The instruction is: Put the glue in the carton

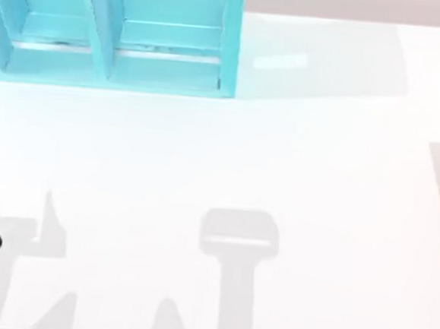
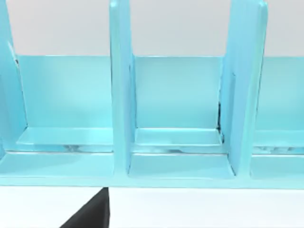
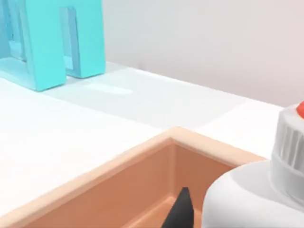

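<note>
The glue bottle (image 3: 256,190) hung over the tan carton (image 3: 142,156); the right tool's grip could not be told. Next: lower and release.

Divided rack (image 1: 112,30) at the table's (image 1: 220,157) far left, carton (image 3: 118,190) off at the right edge, glue (image 3: 256,190) right over the carton's open inside.

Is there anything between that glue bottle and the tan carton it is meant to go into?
Nothing visible does. In the right wrist view the glue is close to the camera, right over the open carton, whose inside looks bare below it. The turquoise rack stands far off on the table.
</note>
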